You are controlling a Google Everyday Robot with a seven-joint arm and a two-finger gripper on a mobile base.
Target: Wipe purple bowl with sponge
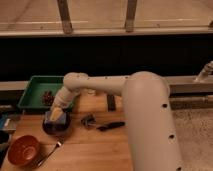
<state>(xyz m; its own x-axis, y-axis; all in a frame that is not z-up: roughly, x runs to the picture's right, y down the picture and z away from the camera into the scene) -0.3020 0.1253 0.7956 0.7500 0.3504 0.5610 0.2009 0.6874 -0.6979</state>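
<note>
The purple bowl (54, 129) sits on the wooden table at the left, dark and partly covered by my gripper. My gripper (56, 118) reaches down into it from the upper right. It is shut on the sponge (52, 116), a blue-grey pad pressed against the inside of the bowl. The white arm sweeps in from the lower right across the middle of the view and hides much of the table's right side.
A reddish-orange bowl (23, 150) stands at the front left with a fork (50, 149) beside it. A green tray (35, 85) lies behind the purple bowl. A black-handled utensil (111, 126) and a dark upright block (111, 102) are to the right.
</note>
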